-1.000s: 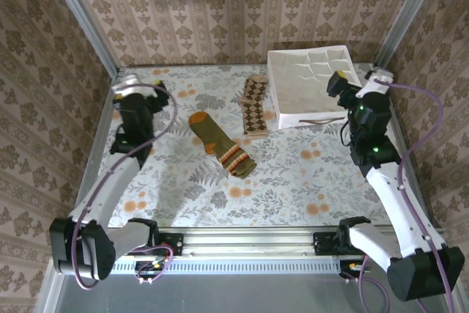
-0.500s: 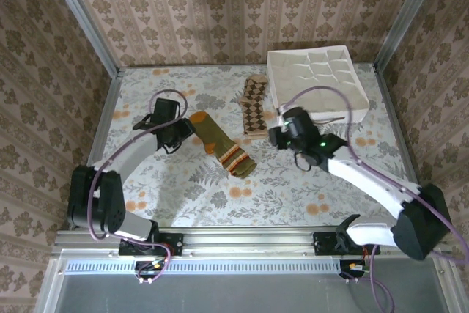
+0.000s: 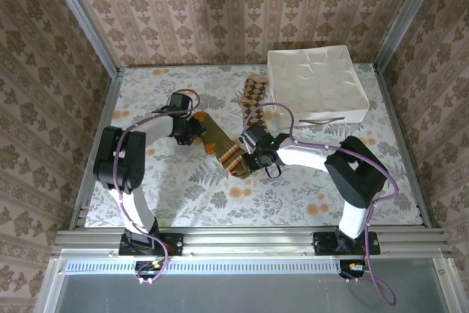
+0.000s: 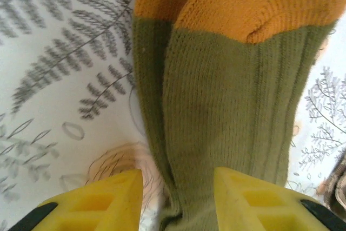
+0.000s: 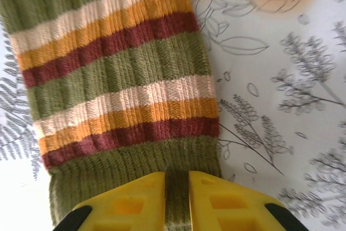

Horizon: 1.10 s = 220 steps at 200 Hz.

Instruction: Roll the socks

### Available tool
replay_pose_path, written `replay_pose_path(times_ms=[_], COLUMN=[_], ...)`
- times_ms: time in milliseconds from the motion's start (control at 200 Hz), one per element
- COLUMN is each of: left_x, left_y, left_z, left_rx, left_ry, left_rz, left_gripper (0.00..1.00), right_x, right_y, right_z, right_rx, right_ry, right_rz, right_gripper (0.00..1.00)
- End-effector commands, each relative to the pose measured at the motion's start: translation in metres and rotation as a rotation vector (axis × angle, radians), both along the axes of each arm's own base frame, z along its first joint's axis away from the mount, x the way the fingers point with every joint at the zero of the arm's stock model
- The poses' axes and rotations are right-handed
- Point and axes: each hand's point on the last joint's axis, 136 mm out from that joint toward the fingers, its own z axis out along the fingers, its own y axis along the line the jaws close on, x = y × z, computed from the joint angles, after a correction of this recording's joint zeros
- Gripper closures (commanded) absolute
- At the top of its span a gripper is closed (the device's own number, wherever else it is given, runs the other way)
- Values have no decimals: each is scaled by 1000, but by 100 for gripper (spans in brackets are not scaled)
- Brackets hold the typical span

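Moved in: left gripper point(image 4: 178, 201) straddles olive sock point(image 4: 227, 106), right gripper point(image 5: 177, 201) pinches its cuff point(image 5: 135, 166).

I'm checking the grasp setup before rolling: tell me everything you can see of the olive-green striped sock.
The olive-green sock is ribbed knit with an orange toe and two cream, orange and red stripe bands near the cuff. It lies unrolled, flat and diagonal on the floral table. The right gripper pinches a fold of its cuff; the left gripper straddles it near the toe.
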Motion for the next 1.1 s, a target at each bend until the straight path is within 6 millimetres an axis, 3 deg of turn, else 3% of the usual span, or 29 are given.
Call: replay_pose_path(times_ms=[0,290,410,470,580,710,815,900,1095], left_x=[14,25,22,23,33,31,11,-18,-99], left_y=[-15,-46,-45,-45,-52,-46,-38,-44,-76], left_z=[3,-6,-7,2,36,73,95,103,80], left_rx=[-43,-72,-66,-69,-100,-70,-83,-117,-188], left_ry=[-20,-44,-35,-67,-172,-204,-191,-149,10], left_rz=[-43,-168,-161,-162,-193,-193,-138,-129,-162], left_gripper=[62,62,63,62,54,50,51,56,66], right_x=[-16,-74,-74,-71,-73,-75,-90,-100,-105], right_y=[14,61,70,74,83,63,45,34,31], right_z=[-7,-7,4,16,55,74,69,63,48], right_rx=[20,107,99,117,179,107,55,4,-104], right_ry=[89,195,153,112,-8,-222,-365,-483,-598], right_rz=[40,175,194,218,341,516,734,889,1097], right_gripper=[84,84,84,83,75,63,54,47,42])
